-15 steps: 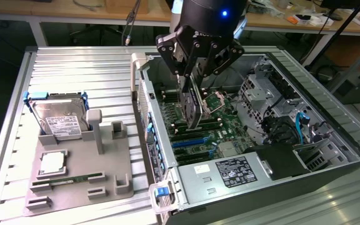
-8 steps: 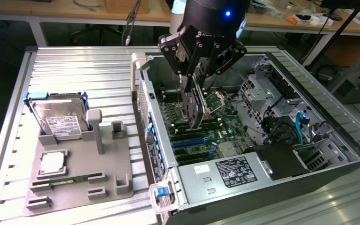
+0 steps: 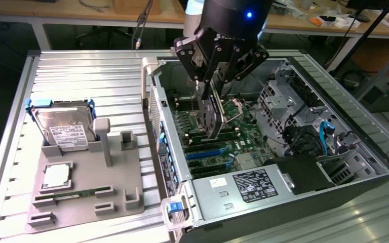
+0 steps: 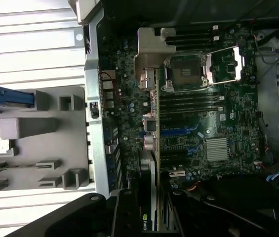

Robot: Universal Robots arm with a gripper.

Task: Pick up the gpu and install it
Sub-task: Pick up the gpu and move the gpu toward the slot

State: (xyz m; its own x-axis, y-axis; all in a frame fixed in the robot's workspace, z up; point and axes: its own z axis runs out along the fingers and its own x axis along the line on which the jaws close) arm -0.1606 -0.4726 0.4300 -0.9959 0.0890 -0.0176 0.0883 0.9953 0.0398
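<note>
Card first: the gpu (image 3: 212, 115) hangs on edge inside the open computer case (image 3: 360, 129), over the motherboard (image 3: 245, 147). The end effector (image 3: 216, 87) is clamped on its upper end. In the wrist view the gpu (image 4: 152, 148) runs edge-on away from the end effector (image 4: 151, 217), with its silver bracket (image 4: 151, 49) at the far end, beside the processor socket (image 4: 186, 74). Whether the card's low end touches the board cannot be told. The blue expansion slots (image 3: 208, 152) lie nearby. On the ribbed surface (image 3: 86, 76), toward the exterior view's left, a grey holder (image 3: 113, 202) carries a hard drive (image 3: 63, 129) (blue rails, standing on end) and a memory stick (image 3: 73, 195) standing on its long edge.
</note>
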